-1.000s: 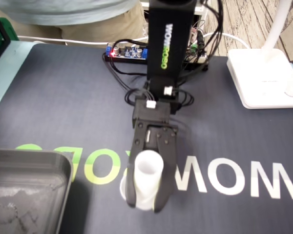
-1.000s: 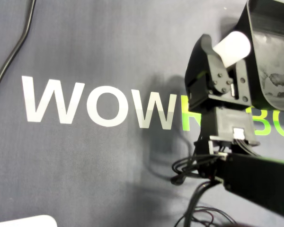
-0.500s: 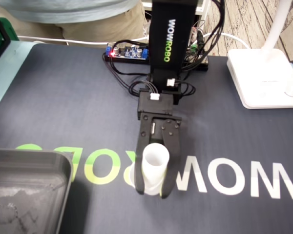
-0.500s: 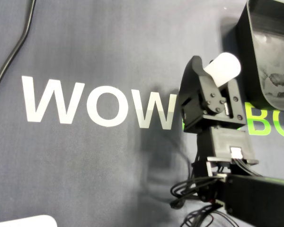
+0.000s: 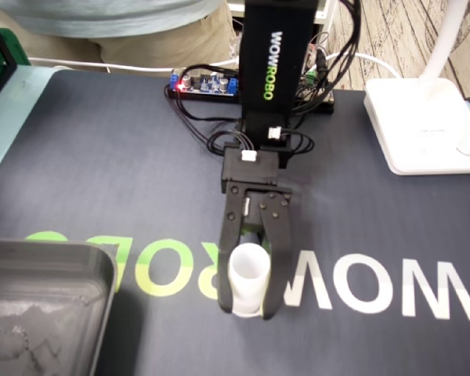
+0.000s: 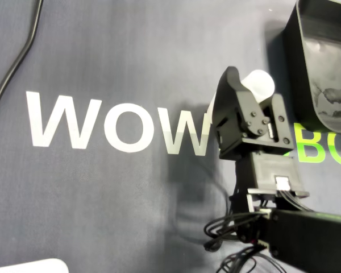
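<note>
One item in hand: small white cup (image 5: 248, 276), upright, mouth up, held between the jaws.

Jaws state: clamped on the cup, one black side pressed to each side of the wall, no gap visible in the fixed view.

Position: over the dark printed mat (image 5: 117, 157) on the counter, at the outer end of the arm's reach. Either resting on the mat or hanging just above it; cannot tell which. Near the grey tray (image 5: 63, 258) but apart from it, not inside. In the overhead view, only the round white rim (image 6: 262, 84) visible past the jaws, just beside the tray wall (image 6: 321, 40).

Well apart, behind the arm: circuit board (image 5: 204, 82), white lamp base (image 5: 423, 117).

Handling, judged from looks only:
- Light, thin-walled, probably plastic or paper.
- Smooth sides, likely a little slippery against hard plastic.
- Soft enough to dent or go oval under a hard squeeze.
- Empty as far as visible.
- Tall for its base; prone to tipping if let go off vertical.

Hold point: mid-height across the wall, as now, with modest force. Nearer the rim, risk of crushing; lower down, risk of toppling.
</note>
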Robot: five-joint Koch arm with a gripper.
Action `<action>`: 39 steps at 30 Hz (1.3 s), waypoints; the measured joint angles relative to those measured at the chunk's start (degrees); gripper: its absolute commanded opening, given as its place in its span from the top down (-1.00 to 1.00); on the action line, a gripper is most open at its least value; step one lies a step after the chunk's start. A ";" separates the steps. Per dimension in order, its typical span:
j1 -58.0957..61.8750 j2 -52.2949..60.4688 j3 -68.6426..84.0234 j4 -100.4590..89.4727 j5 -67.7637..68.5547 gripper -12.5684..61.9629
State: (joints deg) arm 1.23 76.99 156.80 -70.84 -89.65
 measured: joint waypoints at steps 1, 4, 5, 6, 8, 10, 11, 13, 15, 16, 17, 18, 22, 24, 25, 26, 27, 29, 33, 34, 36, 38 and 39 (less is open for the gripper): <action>0.00 0.00 0.00 0.00 0.18 0.49; 0.00 0.00 0.00 0.00 0.79 0.51; 0.00 0.00 0.00 0.00 0.97 0.51; 0.00 0.00 0.00 0.00 1.05 0.51; -0.26 0.00 0.00 0.00 1.32 0.60; -0.35 0.00 0.00 0.00 1.41 0.61; -0.44 0.00 0.00 0.00 1.58 0.61; -0.53 0.00 0.00 0.00 1.93 0.61; -0.53 0.09 0.00 0.00 2.20 0.61; -0.44 0.18 0.00 0.00 2.20 0.61; -0.44 0.35 0.00 0.00 2.20 0.61; -0.44 0.70 0.09 0.00 2.20 0.61; -0.44 4.31 0.09 0.00 4.22 0.61; -0.18 7.38 0.09 0.44 5.45 0.61; -0.09 8.88 0.09 1.49 6.06 0.61; 0.00 10.28 0.09 2.99 6.68 0.61; 0.18 11.60 0.18 4.57 7.21 0.61; 0.88 16.35 -0.88 10.81 9.84 0.61; 3.16 26.28 -9.84 29.71 20.30 0.61; 3.96 28.04 -13.18 35.16 24.08 0.61; 6.24 29.27 -20.04 44.30 31.99 0.61; 8.70 28.74 -25.75 50.89 38.85 0.61; 11.43 26.89 -32.17 56.60 45.70 0.61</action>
State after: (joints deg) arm 12.66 103.89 124.63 -14.24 -43.95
